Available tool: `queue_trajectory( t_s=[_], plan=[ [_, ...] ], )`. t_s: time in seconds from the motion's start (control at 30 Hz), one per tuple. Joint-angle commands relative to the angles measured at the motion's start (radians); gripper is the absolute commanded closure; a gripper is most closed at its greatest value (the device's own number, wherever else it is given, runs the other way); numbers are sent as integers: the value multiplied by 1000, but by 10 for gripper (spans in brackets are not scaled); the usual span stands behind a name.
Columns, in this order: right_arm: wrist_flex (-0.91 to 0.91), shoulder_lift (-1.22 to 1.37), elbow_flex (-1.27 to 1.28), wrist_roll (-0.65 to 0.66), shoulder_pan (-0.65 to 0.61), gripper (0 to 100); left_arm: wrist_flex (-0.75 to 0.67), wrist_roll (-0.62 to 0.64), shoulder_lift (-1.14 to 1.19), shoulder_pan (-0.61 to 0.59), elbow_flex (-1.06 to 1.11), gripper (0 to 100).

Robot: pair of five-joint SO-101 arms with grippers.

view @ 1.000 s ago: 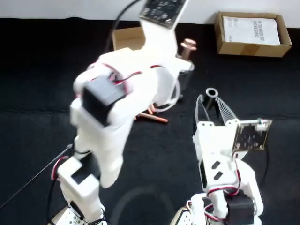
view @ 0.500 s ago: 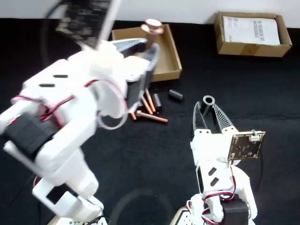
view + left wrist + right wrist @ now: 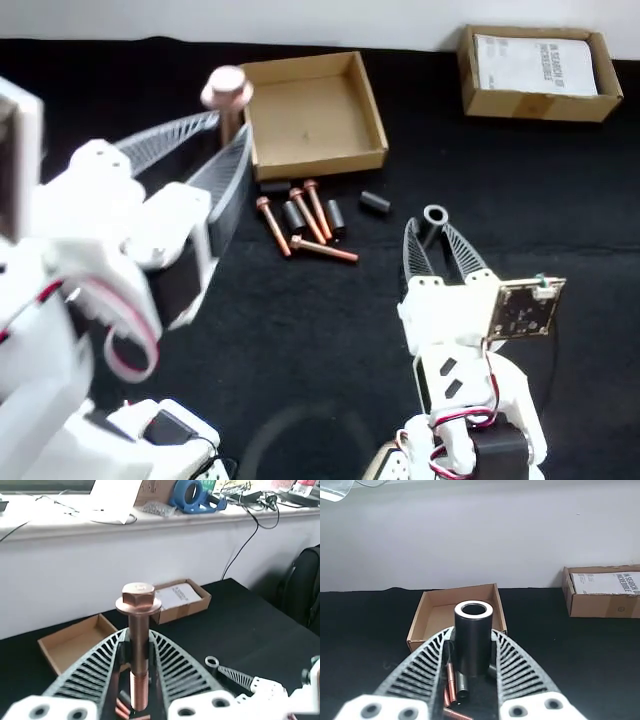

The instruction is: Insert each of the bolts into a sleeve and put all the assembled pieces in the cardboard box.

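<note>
So left hand (image 3: 138,639) is clamped on a bolt (image 3: 138,602), head poking out above it, right hand (image 3: 472,636) pinching an upright sleeve (image 3: 473,652).

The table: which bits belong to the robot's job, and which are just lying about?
Job: copper bolt in left gripper; black cylindrical sleeve in right gripper; loose copper bolts; loose black sleeves; open brown cardboard box.
Lying about: second cardboard box holding a printed sheet.
</note>
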Motion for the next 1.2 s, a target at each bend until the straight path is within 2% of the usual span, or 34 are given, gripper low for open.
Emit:
queue_trajectory(
  t_s=[0.0,0.23,0.4,0.53,0.7,0.87,0.97,1.17],
  plan=[
    [-24,-7,-4,-15,-8,991,-2,-6,-124,-12,185,991],
    [-24,-10,-4,-17,-85,991,-5,-6,-312,-12,478,991],
    [-22,-7,-4,-17,-91,991,-112,-5,-461,-24,746,991],
    [-21,-4,-4,-17,-96,991,-313,-6,-633,-84,1063,991],
    [-19,-2,-2,-17,-96,991,-664,-6,-843,-81,1461,991],
    [-19,-7,33,-14,-96,991,-1019,-2,-924,-79,1732,991],
    [-19,-10,59,-15,-96,991,-1128,0,-920,-68,1808,991],
    [-24,-2,97,-15,-96,991,-1250,0,-809,94,1856,991]
  ],
)
